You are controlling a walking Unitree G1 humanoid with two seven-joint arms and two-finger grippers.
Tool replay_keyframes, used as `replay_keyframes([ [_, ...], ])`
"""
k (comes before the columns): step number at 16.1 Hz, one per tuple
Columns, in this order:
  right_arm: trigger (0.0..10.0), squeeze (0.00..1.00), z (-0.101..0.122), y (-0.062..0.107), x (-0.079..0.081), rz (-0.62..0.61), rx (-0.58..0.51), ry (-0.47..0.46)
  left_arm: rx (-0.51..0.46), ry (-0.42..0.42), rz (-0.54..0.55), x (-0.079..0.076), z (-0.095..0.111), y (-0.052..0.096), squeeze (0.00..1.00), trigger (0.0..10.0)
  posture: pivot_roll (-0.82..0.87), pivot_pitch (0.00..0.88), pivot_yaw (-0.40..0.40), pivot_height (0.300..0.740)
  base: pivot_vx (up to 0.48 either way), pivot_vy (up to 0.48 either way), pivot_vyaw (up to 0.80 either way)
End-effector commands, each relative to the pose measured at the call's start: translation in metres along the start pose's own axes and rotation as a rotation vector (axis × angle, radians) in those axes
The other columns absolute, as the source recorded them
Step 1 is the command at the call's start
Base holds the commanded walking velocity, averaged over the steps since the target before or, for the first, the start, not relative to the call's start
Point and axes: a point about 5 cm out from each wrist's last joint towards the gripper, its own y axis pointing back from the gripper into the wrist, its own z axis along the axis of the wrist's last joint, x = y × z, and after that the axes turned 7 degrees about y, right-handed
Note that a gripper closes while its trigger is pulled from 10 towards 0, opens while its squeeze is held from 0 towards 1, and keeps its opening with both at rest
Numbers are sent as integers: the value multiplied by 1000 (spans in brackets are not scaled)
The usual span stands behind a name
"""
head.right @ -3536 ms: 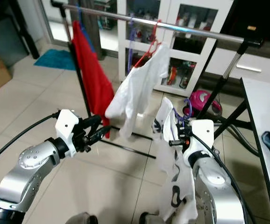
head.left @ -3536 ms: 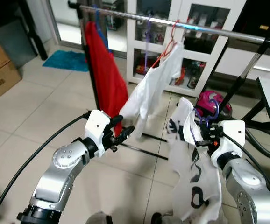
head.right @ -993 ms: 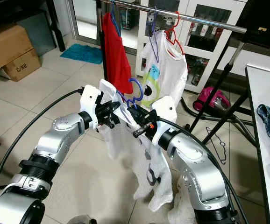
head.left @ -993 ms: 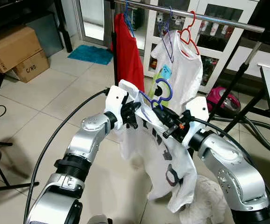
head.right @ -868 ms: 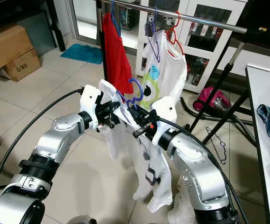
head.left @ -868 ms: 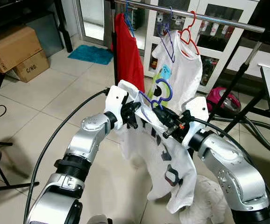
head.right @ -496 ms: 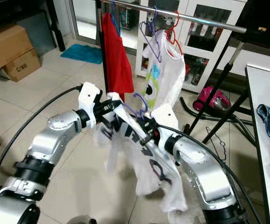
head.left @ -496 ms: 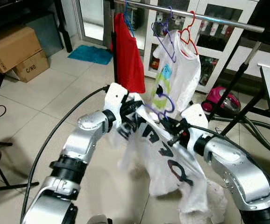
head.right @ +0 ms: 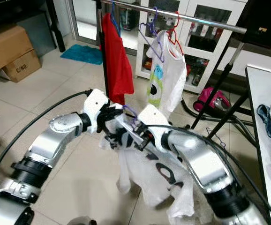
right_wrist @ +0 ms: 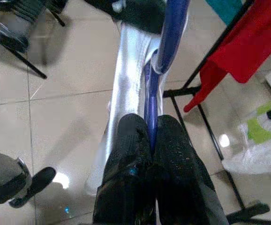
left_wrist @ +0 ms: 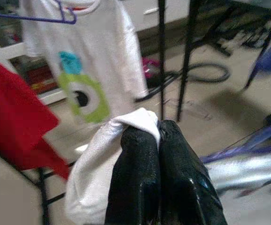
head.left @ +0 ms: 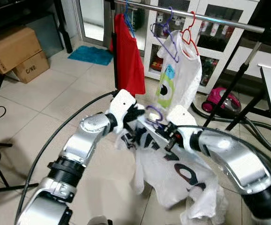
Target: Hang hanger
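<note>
The left gripper (left_wrist: 159,136) has its two black fingers pressed together on a fold of the white printed shirt (head.left: 173,173), with cloth bulging out beside the fingertips. The right gripper (right_wrist: 149,136) is clamped on the thin bar of the purple hanger (head.left: 153,112), which runs up between its fingers. The two grippers sit close together in the middle of the scene, the left one just left of the right one, with the hanger's hook curling up between them and the shirt sagging from them toward the tiled floor (head.left: 27,103), its lower part bunched near the robot's feet. Beyond them, farther off, a metal clothes rail (head.left: 220,19) crosses the top of the scene; the hanger in hand is well below it. On the rail hang a red garment (head.left: 128,61) at the left, an empty purple hanger (head.left: 166,37) beside it, and a white shirt with a green eye print (head.left: 182,75) on a red hanger (head.left: 191,33). Cardboard boxes (head.left: 13,51) stand at the far left, and a white glass-door cabinet (head.left: 206,28) lies behind the rail.
</note>
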Motion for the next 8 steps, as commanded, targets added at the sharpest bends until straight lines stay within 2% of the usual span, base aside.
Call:
replay_keyframes([
  [1,0,0,10,3,-4,-5,-21,29,3,-60,21,3,5,0,0,0,-36,0,-38,740,0,0,0],
  [2,0,0,16,6,-10,-17,-39,30,33,-81,41,7,0,2,0,0,-36,0,-38,740,0,0,0],
  [3,0,0,19,17,-19,-5,-27,82,93,-107,106,19,-9,8,0,0,-36,0,-38,740,0,0,0],
  [4,0,0,19,20,-20,0,-22,95,103,-109,123,22,-10,10,0,0,-36,0,-38,740,0,0,0],
  [6,0,0,16,39,-33,4,8,114,159,-146,243,45,-17,23,0,0,-36,0,-33,740,0,0,0],
  [8,0,0,7,54,-41,-1,49,121,130,-153,319,61,-11,32,0,0,-36,0,-32,740,0,0,0],
])
